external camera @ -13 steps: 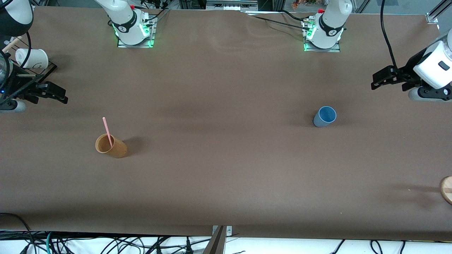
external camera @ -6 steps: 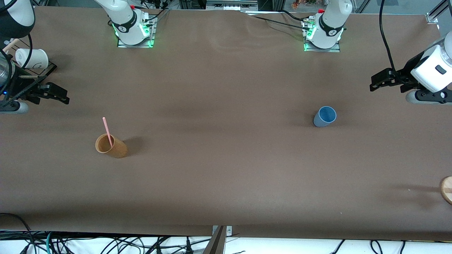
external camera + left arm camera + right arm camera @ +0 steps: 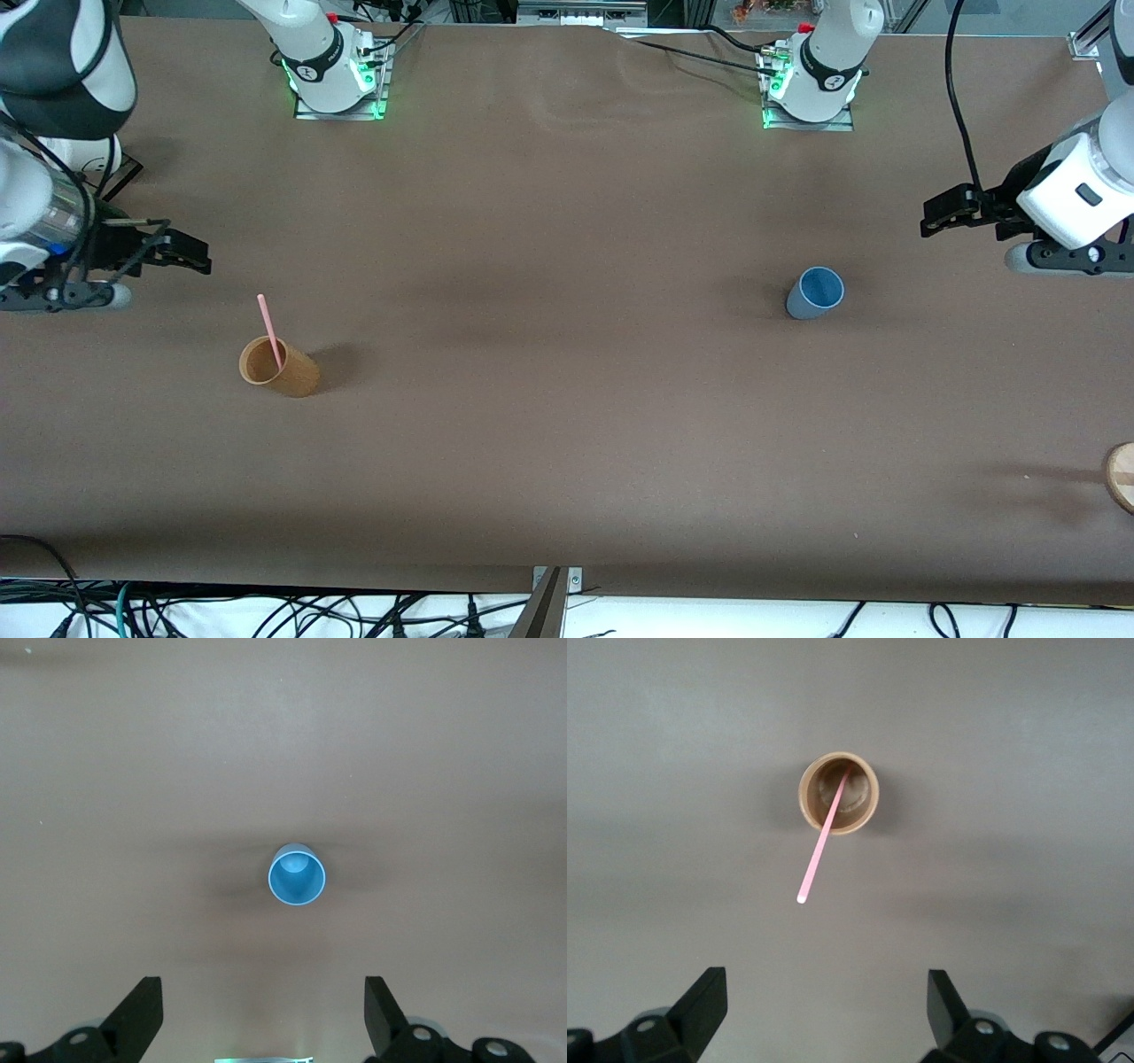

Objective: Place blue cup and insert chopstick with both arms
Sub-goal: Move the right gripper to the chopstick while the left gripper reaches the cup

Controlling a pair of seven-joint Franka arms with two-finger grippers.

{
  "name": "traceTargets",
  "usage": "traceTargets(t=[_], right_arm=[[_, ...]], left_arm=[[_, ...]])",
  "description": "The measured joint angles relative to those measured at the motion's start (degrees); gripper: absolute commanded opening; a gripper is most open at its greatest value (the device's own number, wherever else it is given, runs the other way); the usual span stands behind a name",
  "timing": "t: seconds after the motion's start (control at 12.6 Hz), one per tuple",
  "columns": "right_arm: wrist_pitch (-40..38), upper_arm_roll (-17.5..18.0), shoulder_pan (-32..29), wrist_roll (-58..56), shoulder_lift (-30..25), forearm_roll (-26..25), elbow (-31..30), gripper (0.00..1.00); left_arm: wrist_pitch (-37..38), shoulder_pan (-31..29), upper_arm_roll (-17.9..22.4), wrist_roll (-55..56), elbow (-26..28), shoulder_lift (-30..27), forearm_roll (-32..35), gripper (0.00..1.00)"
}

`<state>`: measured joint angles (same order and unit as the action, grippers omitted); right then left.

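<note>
Front view showed me both grippers up over the counter (image 3: 567, 443) with jaws spread wide and empty: the left gripper (image 3: 941, 213) near the blue cup (image 3: 814, 293) (upright, toward the left arm's end), the right gripper (image 3: 182, 255) near the tan cup (image 3: 278, 367), where the pink chopstick (image 3: 269, 330) leaned inside.

Even, soft overhead light; the blue cup (image 3: 814, 293) and tan cup (image 3: 278, 367) cast faint shadows, toward nine and three o'clock respectively. Wrist views stay sharp, glare-free.
</note>
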<state>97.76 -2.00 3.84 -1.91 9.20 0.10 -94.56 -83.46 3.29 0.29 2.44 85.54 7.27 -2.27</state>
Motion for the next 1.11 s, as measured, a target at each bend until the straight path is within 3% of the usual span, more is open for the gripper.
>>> traceTargets(t=[0.32, 0.63, 0.95, 1.11], right_arm=[[11.1, 0.0, 0.9, 0.3, 0.1, 0.0, -9.1, 1.00], [20.7, 0.0, 0.9, 0.6, -0.5, 0.0, -17.6, 1.00], [23.0, 0.9, 1.0, 0.7, 0.3, 0.0, -20.6, 0.99], [23.4, 1.1, 1.0, 0.7, 1.2, 0.0, -20.6, 0.87]], left_arm=[[-6.7, -0.4, 0.3, 0.0, 4.0, 5.0, 0.0, 1.00], [-21.8, -0.9, 0.4, -0.1, 16.3, 6.5, 2.6, 1.00], [-34.5, -0.8, 0.2, -2.1, 26.7, 6.5, 3.6, 1.00], [-38.7, -0.7, 0.2, -3.4, 31.0, 6.4, 3.7, 1.00]])
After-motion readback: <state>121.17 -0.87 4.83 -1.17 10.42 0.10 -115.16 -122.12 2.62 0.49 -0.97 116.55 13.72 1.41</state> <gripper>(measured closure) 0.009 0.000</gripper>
